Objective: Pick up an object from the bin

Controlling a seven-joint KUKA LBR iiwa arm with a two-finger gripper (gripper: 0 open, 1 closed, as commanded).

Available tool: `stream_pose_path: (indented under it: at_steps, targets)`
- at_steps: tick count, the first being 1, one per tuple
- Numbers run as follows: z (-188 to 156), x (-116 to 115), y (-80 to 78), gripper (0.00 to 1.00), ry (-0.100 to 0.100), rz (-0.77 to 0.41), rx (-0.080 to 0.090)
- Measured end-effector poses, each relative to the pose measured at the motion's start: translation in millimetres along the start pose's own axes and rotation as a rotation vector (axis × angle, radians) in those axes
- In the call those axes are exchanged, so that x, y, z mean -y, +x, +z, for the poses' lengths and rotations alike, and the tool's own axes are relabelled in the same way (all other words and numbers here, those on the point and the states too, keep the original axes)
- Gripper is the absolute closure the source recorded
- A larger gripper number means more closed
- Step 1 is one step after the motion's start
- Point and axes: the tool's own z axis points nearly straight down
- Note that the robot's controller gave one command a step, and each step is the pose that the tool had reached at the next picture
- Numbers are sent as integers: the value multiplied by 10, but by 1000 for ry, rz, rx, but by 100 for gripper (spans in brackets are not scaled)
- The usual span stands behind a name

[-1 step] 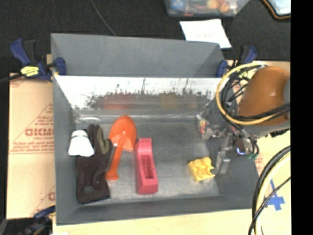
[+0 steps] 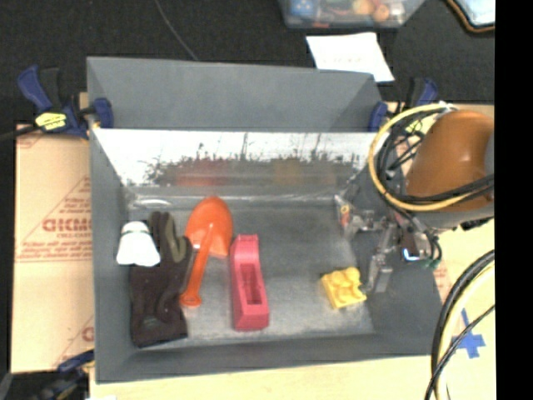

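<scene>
Since the gripper (image 2: 377, 275) hangs low just to the right of the small yellow lumpy toy (image 2: 343, 289), you are most likely at the approach step, with no grasp made yet. The toy lies on the floor of the bin (image 2: 308, 232), beside the claw and not inside it. You cannot tell whether the claw is released or clenched.

The next move probably calls for a short shift left to centre the claw over the toy, then a straight descent and a squeeze.

The floor around the toy is bare, flat grey metal, so expect the toy to slide if nudged. Left of the toy you have clear floor, then a pink rectangular block (image 2: 248, 283). Further left lie an orange scoop (image 2: 204, 244), a dark glove (image 2: 158, 294) and a white piece (image 2: 137, 246). To the toy's right the bin wall is near, leaving the arm little room.
</scene>
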Motion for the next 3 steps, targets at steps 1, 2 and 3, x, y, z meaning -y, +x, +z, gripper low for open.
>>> stream_pose_path:
  at_steps: [1, 2, 3]
  targets:
    - [862, 139, 208, 0, 0, -114, -1]
    - [397, 38, 344, 0, 4, -162, 13]
    - [561, 98, 339, 0, 0, 7, 0]
